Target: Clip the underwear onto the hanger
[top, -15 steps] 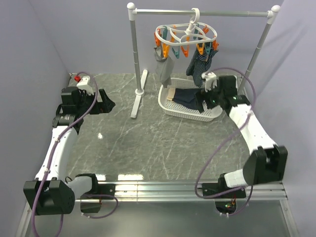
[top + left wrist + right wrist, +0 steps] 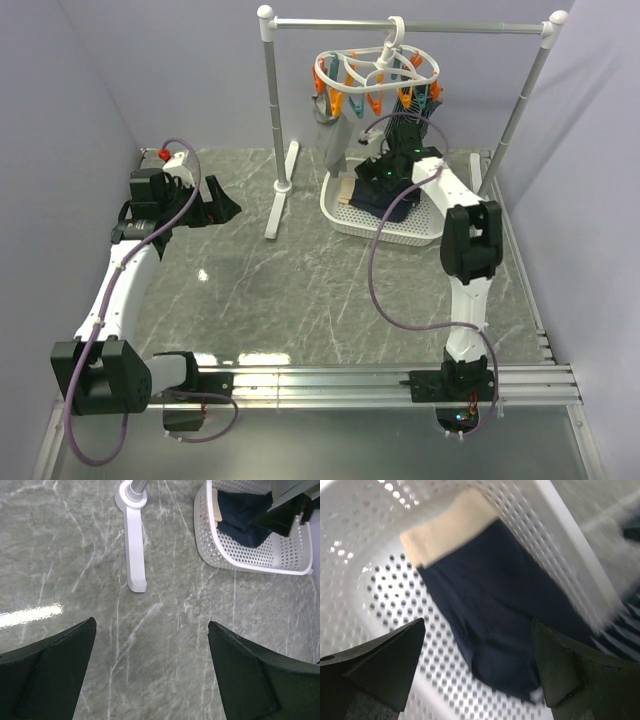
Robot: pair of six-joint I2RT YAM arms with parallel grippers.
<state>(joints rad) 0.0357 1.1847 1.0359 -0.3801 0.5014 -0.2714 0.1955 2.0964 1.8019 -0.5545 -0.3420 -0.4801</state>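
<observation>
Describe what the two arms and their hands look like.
Both arms are alike: the left arm and right arm have white links with bulky black joints, and a purple cable loops along each. The left hand and right hand end in two matte black, wedge-shaped fingers.

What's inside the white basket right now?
The underwear lies in the basket on its perforated floor, beige waistband showing. Anything beneath the fabric is covered, and the right arm blocks part of the basket from above.
</observation>
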